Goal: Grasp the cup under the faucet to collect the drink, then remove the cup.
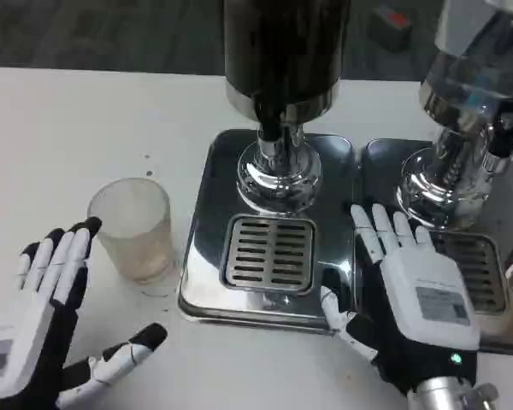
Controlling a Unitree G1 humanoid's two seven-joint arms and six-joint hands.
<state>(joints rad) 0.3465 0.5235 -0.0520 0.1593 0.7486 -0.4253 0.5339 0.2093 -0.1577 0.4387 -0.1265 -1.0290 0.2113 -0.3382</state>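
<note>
A clear frosted plastic cup (135, 229) stands upright on the white table, left of the dispenser's steel base. The dark drink dispenser (282, 51) rises at top centre, its faucet (272, 130) above the slotted drip grate (269, 254). My left hand (47, 329) lies open at the lower left, fingers spread, fingertips just short of the cup, thumb stretched toward the right. My right hand (410, 295) is open with its fingers flat, over the right edge of the steel base (207, 184), holding nothing.
A second dispenser (470, 94) with its own steel base and drip grate (474, 269) stands at the right, close behind my right hand. Bare white table (60, 128) stretches to the left and behind the cup.
</note>
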